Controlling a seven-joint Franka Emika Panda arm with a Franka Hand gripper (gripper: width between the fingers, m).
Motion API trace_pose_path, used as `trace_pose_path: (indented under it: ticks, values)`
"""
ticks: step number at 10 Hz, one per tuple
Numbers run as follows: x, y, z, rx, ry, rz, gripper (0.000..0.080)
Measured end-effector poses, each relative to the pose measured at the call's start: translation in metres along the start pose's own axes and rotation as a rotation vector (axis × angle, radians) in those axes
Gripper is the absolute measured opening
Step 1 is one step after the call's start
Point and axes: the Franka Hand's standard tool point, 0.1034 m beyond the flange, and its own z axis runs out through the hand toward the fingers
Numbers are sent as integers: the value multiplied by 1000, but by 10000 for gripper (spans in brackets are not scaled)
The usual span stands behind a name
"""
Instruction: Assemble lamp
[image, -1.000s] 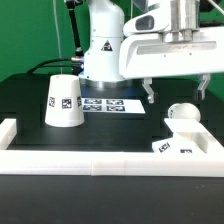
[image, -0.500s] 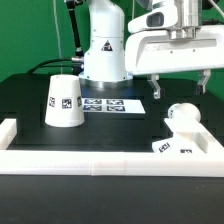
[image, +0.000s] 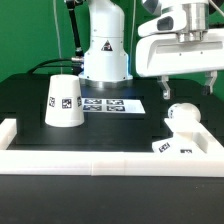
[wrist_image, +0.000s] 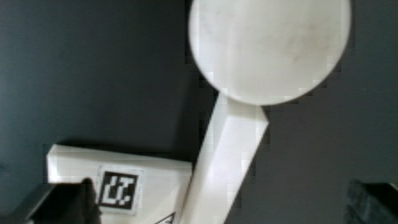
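The white cone shade (image: 63, 100) stands on the black table at the exterior view's left, a tag on its side. The round white bulb (image: 182, 114) sits at the right, by the flat base (image: 170, 146), which carries a tag and lies against the front wall. I cannot tell whether bulb and base are joined. My gripper (image: 188, 87) hangs open and empty above the bulb, clear of it. In the wrist view the bulb (wrist_image: 267, 45) and the tagged base (wrist_image: 116, 185) show between the dark fingertips (wrist_image: 63, 200) of my gripper (wrist_image: 219, 205).
The marker board (image: 110, 104) lies flat in front of the white robot pedestal (image: 104, 45). A raised white wall (image: 100, 160) runs along the front and turns back at both ends. A cable lies behind the shade.
My gripper has moved toward the exterior view's right and slightly up, ending over the bulb. The lamp parts have not moved.
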Motion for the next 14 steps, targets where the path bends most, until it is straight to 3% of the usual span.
trace_pose_path:
  ticks: [4, 5, 7, 12, 13, 14]
  values:
    - [-10, -3, 5, 12, -64, -6, 698]
    - [-14, -7, 6, 28, -145, 6, 698]
    - [-6, -9, 5, 58, -289, 28, 698]
    - [-19, -17, 6, 121, -611, 35, 698]
    - [-21, -16, 7, 116, -688, 53, 698]
    - [-22, -10, 12, 78, -736, 73, 698]
